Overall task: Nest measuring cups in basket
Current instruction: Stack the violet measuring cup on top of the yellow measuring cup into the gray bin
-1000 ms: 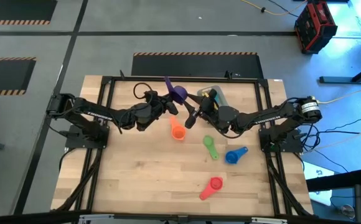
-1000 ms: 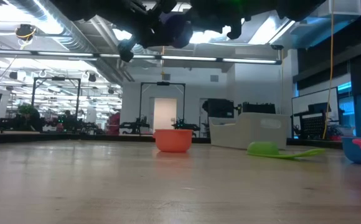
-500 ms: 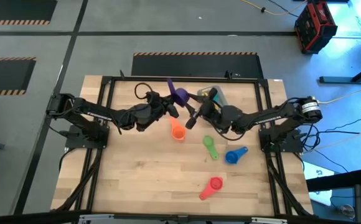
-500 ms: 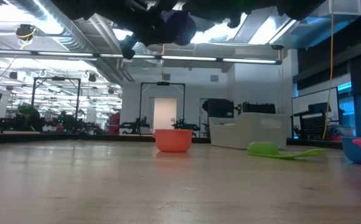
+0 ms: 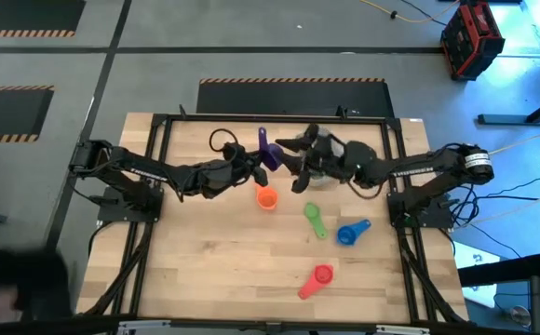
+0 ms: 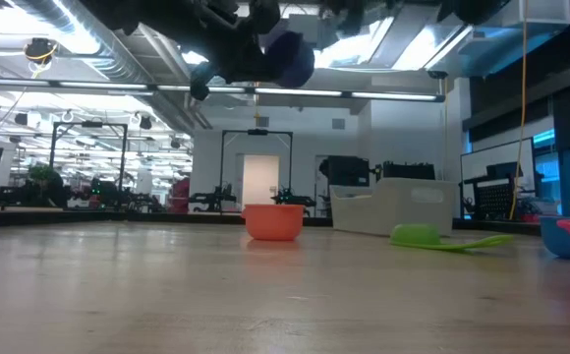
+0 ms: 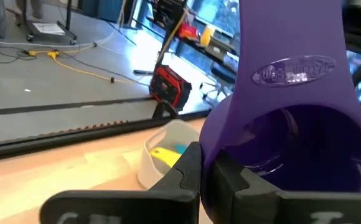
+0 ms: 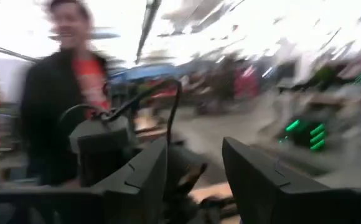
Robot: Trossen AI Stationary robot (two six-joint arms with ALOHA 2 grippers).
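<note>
My left gripper (image 5: 251,160) is shut on a purple measuring cup (image 5: 268,154), held in the air over the table's far middle. The cup's handle (image 5: 262,138) points toward the far edge. My right gripper (image 5: 293,163) hangs open just right of it, with nothing between its fingers (image 8: 137,174). In the high view the right arm hides most of the basket (image 7: 162,140), which stands on the table (image 6: 393,208). A yellow cup (image 7: 165,157) and a light blue one (image 7: 179,148) lie in it. Orange (image 5: 266,197), green (image 5: 314,220), dark blue (image 5: 348,233) and red (image 5: 320,276) cups lie on the table. My left gripper pinches the wall of the purple cup's bowl (image 7: 206,186) at the rim, away from the handle. One finger (image 7: 190,168) is outside the bowl and the other (image 7: 233,180) inside. The fingers come about level from the table's left. The cup is lifted clear, its handle (image 7: 292,68) standing away from the fingers.
The orange cup (image 6: 273,221) stands mouth up below the held cup. The green cup (image 6: 418,234) lies right of it, near the basket. A person stands beyond the table in the right wrist view (image 8: 75,93). The near left of the table is bare wood (image 5: 205,270).
My right gripper has risen, turning as it went, and stays open. My left gripper has rolled with the purple cup. The cup's handle, slanted toward the far left before, now points straight at the far edge.
</note>
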